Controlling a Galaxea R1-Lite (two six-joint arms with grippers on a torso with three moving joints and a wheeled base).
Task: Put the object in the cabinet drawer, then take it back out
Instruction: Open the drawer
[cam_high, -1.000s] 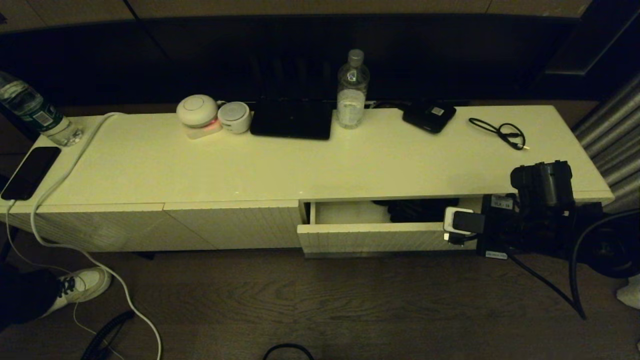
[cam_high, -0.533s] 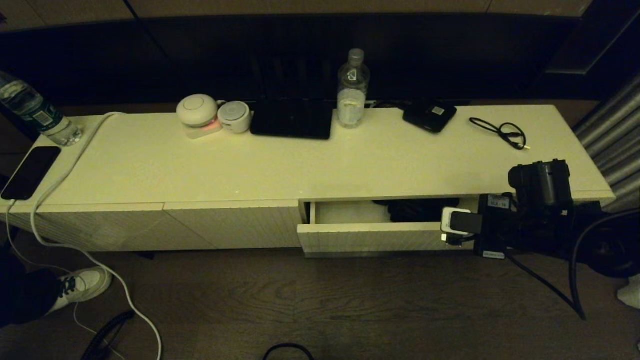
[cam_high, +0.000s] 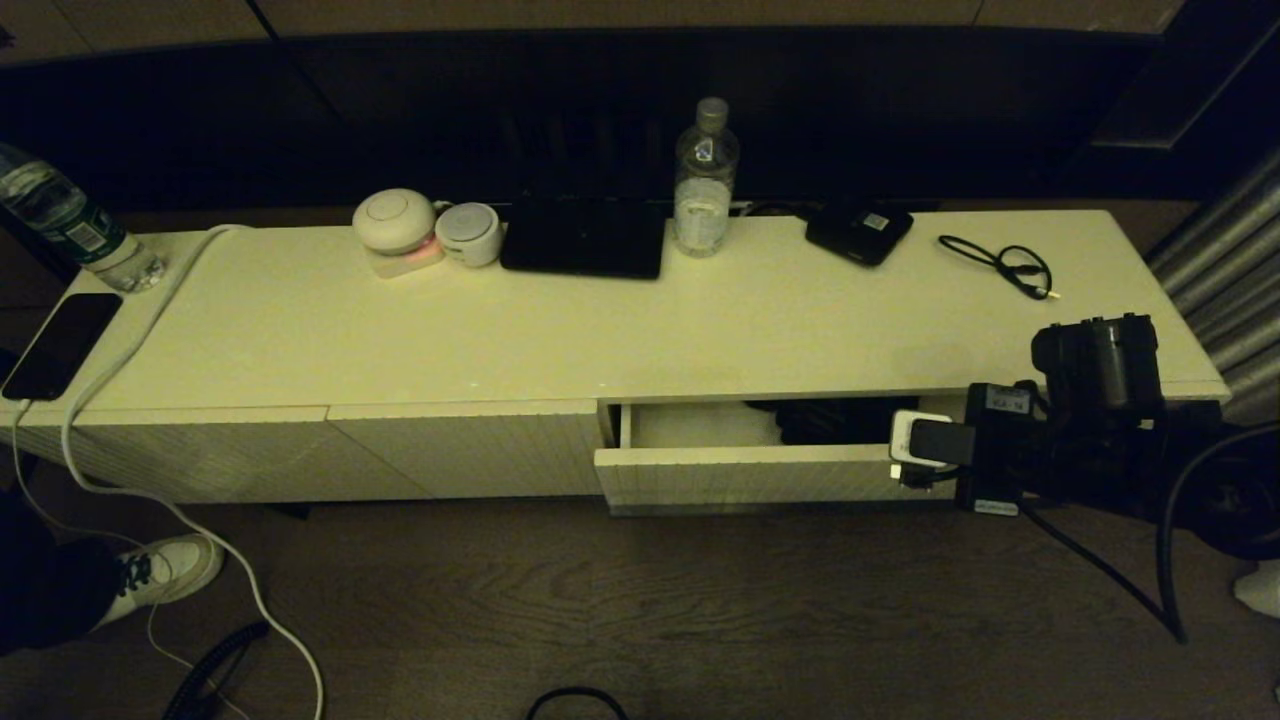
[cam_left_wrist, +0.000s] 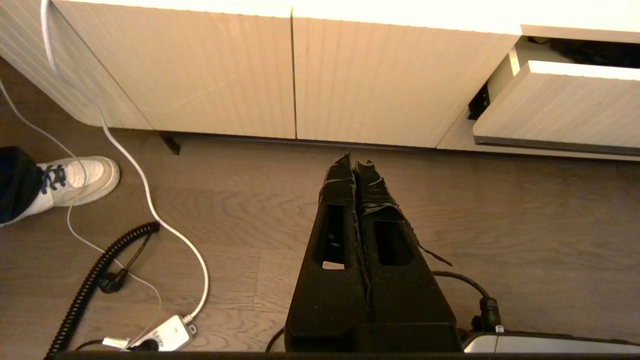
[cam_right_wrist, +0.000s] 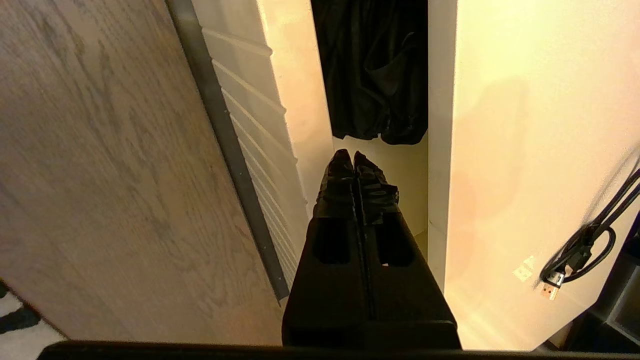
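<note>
The cabinet drawer (cam_high: 740, 475) stands partly pulled out at the cabinet's right half, its dark handle strip (cam_right_wrist: 220, 130) along the ribbed front. The object, a black folded fabric bundle (cam_high: 835, 420), lies inside the drawer (cam_right_wrist: 295, 100). In the right wrist view the bundle (cam_right_wrist: 372, 70) rests on the pale floor. My right gripper (cam_right_wrist: 352, 157) is shut and empty over the drawer's right end, its tips a short gap from the bundle. My right arm (cam_high: 1060, 430) reaches in from the right. My left gripper (cam_left_wrist: 356, 162) hangs shut and parked above the wooden floor, facing the closed panels.
On the cabinet top stand a water bottle (cam_high: 705, 180), a small flat black device (cam_high: 858, 232), a thin black cable (cam_high: 1000, 265), a black pad (cam_high: 583, 240) and two white round devices (cam_high: 395, 225). A phone (cam_high: 60, 345) lies far left. A person's shoe (cam_high: 165, 570) and cords lie on the floor.
My right arm edged a little left, then back to the right. The drawer and the bundle have not moved.
</note>
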